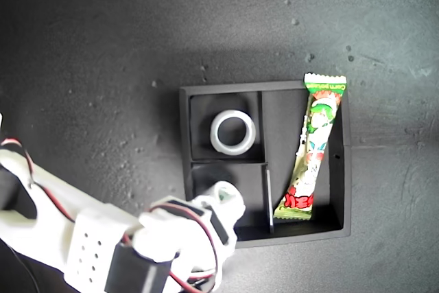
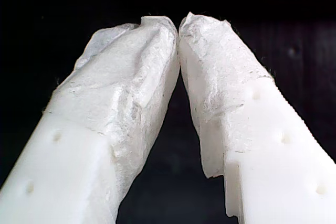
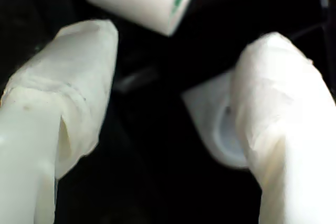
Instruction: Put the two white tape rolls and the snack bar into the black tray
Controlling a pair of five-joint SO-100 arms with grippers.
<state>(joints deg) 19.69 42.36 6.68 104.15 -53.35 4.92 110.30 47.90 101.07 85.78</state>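
The black tray holds the snack bar lying slanted in its long compartment and one white tape roll flat in a small compartment toward the exterior view's top. My second gripper stands released with jaws spread over the neighbouring small compartment, a second tape roll touching one finger. My first gripper is clenched on nothing.

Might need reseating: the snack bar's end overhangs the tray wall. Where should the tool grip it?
Probably mid-length on the snack bar, coming from above and closing across its narrow width. It lies slanted in the black tray, with floor showing on either side there.
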